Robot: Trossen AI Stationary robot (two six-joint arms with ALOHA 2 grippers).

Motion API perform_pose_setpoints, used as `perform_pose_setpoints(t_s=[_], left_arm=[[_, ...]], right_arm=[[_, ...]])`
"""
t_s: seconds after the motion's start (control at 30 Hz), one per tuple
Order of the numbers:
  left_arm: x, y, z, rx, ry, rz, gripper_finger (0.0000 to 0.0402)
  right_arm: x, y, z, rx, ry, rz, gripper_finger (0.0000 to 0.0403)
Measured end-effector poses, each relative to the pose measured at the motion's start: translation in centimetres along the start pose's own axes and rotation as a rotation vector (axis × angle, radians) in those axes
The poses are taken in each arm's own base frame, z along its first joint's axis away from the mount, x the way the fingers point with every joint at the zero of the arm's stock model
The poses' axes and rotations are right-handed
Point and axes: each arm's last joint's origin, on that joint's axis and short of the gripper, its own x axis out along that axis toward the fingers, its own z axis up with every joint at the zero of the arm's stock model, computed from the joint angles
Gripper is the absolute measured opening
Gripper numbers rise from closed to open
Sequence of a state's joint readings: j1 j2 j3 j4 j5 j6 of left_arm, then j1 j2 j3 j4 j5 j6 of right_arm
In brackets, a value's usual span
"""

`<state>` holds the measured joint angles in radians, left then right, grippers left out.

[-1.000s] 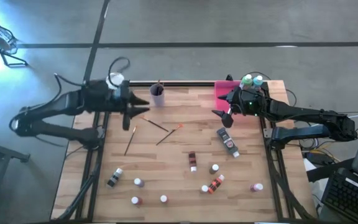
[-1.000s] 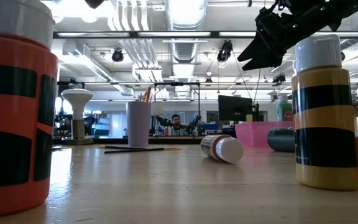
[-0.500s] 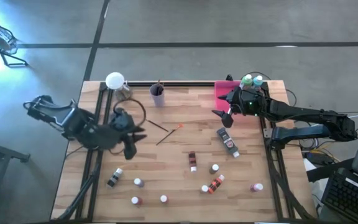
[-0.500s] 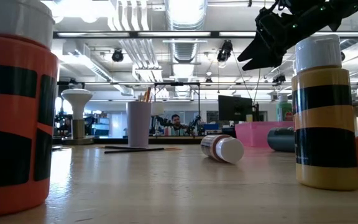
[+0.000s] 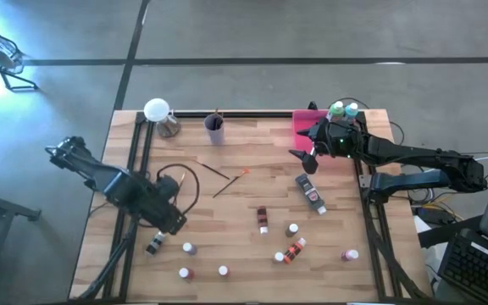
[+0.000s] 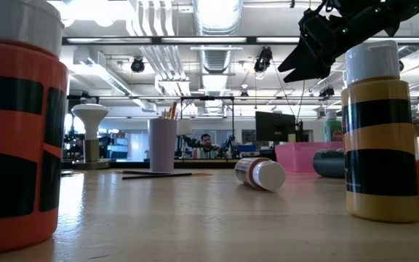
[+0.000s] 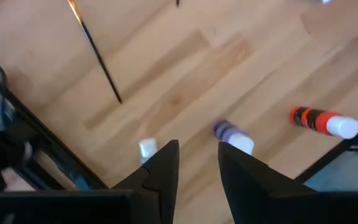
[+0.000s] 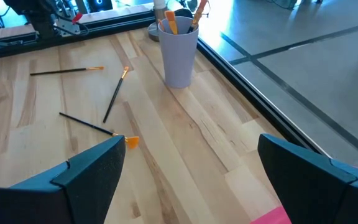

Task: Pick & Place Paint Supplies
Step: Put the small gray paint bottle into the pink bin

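While right gripper [image 5: 302, 158] hangs wide nr pink tray [image 5: 303, 127], left gripper [image 7: 197, 163] hovers narrow over purple bottle [image 7: 234, 137].

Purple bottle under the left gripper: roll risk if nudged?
Probably not. The purple bottle stands upright, round-bodied, so a sideways touch from the left gripper would likely slide or tip it, not roll it. It looks small, probably light. The open fingers sit above it, not touching.

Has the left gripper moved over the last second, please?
Yes. In the high view the left gripper has swung away from the lilac cup at the far edge, toward the near-left bottles; the right gripper has not moved.
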<state>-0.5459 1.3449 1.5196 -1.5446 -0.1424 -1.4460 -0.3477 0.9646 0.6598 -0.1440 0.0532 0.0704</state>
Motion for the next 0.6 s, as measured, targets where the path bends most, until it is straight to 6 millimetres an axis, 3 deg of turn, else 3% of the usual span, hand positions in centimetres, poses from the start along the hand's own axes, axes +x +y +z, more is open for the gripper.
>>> perform_pose_setpoints(t_s=[0.3, 0.6], left_arm=[[2.1, 0.4, -2.3, -0.077, 0.142, 0.097, 0.0117], [5.5, 1.0, -4.2, -0.139, 0.259, 0.196, 0.0117]], right_arm=[[0.0, 0.0, 0.0, 0.000, 0.000, 0.000, 0.0363], [0.0, 0.0, 0.0, 0.000, 0.000, 0.000, 0.0363]])
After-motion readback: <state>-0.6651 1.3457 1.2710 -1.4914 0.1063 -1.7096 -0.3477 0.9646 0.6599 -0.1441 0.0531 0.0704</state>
